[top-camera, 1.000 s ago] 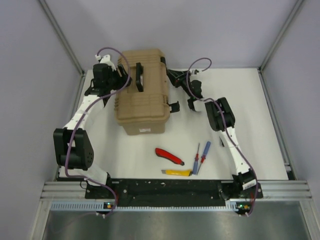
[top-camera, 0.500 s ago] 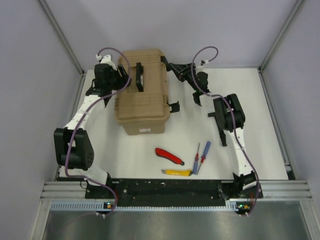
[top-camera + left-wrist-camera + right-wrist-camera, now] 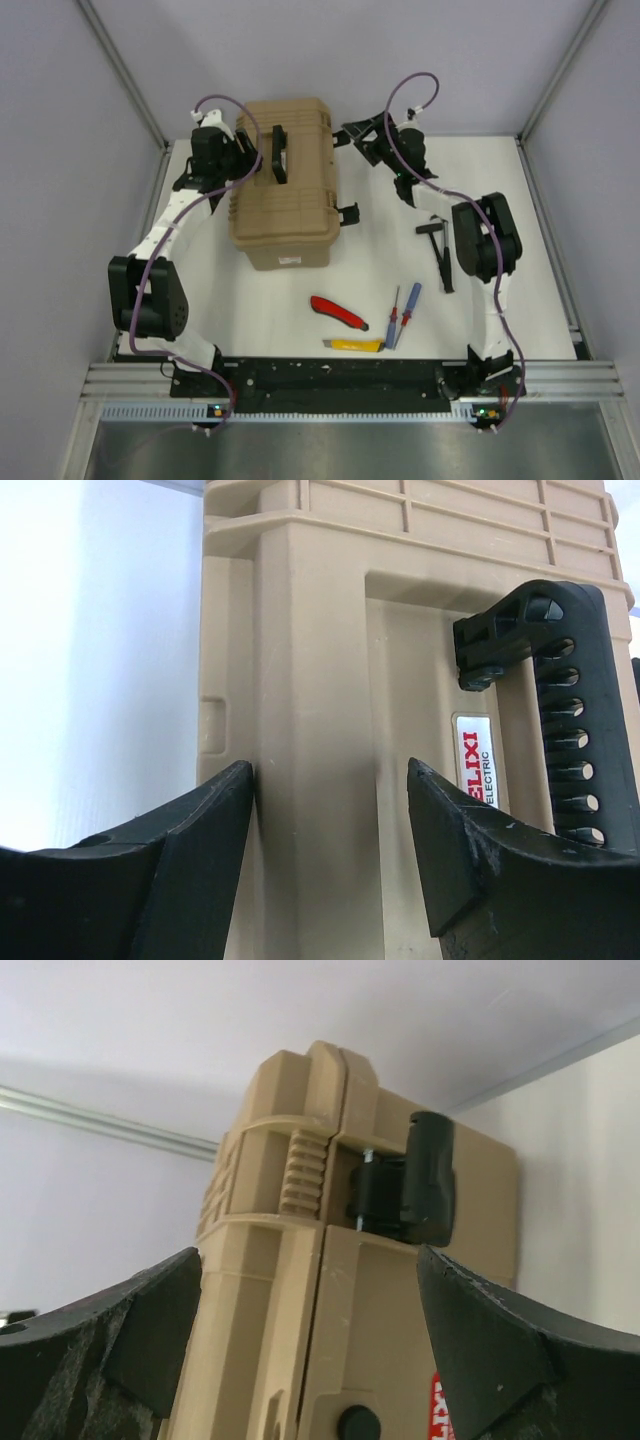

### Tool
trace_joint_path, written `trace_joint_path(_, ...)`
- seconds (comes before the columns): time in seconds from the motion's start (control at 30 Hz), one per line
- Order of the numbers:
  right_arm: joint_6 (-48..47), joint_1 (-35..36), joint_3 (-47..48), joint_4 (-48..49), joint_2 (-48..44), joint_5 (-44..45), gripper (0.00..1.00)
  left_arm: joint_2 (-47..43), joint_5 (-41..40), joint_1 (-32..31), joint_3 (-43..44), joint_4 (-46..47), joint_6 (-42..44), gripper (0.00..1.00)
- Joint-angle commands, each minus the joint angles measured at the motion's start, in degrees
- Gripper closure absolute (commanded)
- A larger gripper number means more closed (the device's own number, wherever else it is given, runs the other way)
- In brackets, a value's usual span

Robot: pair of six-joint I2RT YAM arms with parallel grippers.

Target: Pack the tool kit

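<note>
On the toolbox (image 3: 320,630) label (image 3: 473,765): "ELIXI ELECTRIC".

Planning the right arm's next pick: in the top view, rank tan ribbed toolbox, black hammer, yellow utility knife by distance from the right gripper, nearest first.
From the right gripper:
1. Tan ribbed toolbox, just to its left.
2. Black hammer, on the table beside the right arm.
3. Yellow utility knife, by the near edge.

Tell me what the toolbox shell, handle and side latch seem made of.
Toolbox: tan plastic, matte, judging by moulded ribs and rounded edges. Handle: black plastic, slight sheen, moulded grip slots. Latch: black, probably plastic, on a shiny pin that looks metal.
</note>
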Motion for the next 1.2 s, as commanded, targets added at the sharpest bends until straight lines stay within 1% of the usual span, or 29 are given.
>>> trace_joint_path(0.0, -13.62, 0.64, 7.78, -15.11, -3.14, 3.28, 0.13, 2.04, 1.39, -0.9, -2.14, -16.71, -1.63, 0.32)
trace_joint_path(0.07, -17.85, 1.08, 10.34, -20.83, -3.4, 5.3, 0.13, 1.34, 1.13, -0.9, -1.26, -17.67, -1.45, 0.32)
trace_joint_path(0.1, -19.18, 1.17, 10.87, -21.99, -3.75, 5.75, 0.13, 0.9, 0.69, -0.9, -0.47, -18.46, -1.54, 0.31)
trace_joint_path(0.23, -23.75, 1.44, 11.05, -28.31, -6.12, 6.45, 0.14, -2.17, -1.85, -0.9, 3.04, -21.01, -2.32, 0.28)
trace_joint_path(0.3, -25.77, 1.61, 10.62, -31.91, -7.79, 5.93, 0.15, -4.28, -1.34, -0.9, 5.15, -21.28, -2.59, 0.27)
trace_joint_path(0.37, -27.01, 1.61, 9.3, -35.08, -9.55, 5.05, 0.17, -6.21, 0.33, -1.43, 6.3, -19.62, -2.59, 0.27)
trace_joint_path(0.47, -27.71, 1.61, 6.5, -38.42, -12.45, 4.35, 0.19, -8.59, 3.32, -3.88, 7.0, -15.67, -1.19, 0.26)
trace_joint_path(0.53, -27.71, 1.7, 4.3, -40.26, -14.47, 4.08, 0.2, -9.21, 2.72, -6.08, 7.18, -13.47, 0.04, 0.26)
trace_joint_path(0.6, -27.36, 1.61, 1.93, -40.54, -16.4, 3.29, 0.21, -9.47, 1.49, -7.84, 6.92, -11.45, 0.83, 0.26)
trace_joint_path(0.63, -27.28, 1.61, 0.87, -40.63, -17.2, 3.03, 0.21, -9.3, -0.43, -8.63, 6.92, -11.17, 0.84, 0.26)
trace_joint_path(0.7, -27.28, 1.61, -0.63, -40.72, -18.69, 2.32, 0.22, -9.21, -2.99, -9.51, 6.57, -10.21, 0.05, 0.29)
trace_joint_path(0.77, -27.54, 1.61, -1.86, -41.33, -19.75, 2.06, 0.23, -10.08, -7.99, -10.65, 5.17, -8.46, -0.57, 0.3)
trace_joint_path(0.9, -28.33, 1.79, -3.79, -42.12, -21.68, 1.88, 0.24, -12.72, -10.03, -12.41, 2.7, -3.27, -1.19, 0.31)
trace_joint_path(0.97, -29.29, 1.88, -4.06, -43.18, -22.47, 2.06, 0.24, -12.12, -9.51, -12.85, 2.52, -0.9, -0.92, 0.3)
trace_joint_path(1.07, -30.44, 1.96, -4.33, -44.67, -23.35, 2.15, 0.24, -9.31, -9.85, -13.47, 4.97, -3.25, -1.97, 0.3)
trace_joint_path(1.17, -31.49, 2.14, -4.5, -45.9, -23.79, 2.15, 0.24, -8.07, -10.3, -14.7, 4.9, -3.79, -1.72, 0.29)
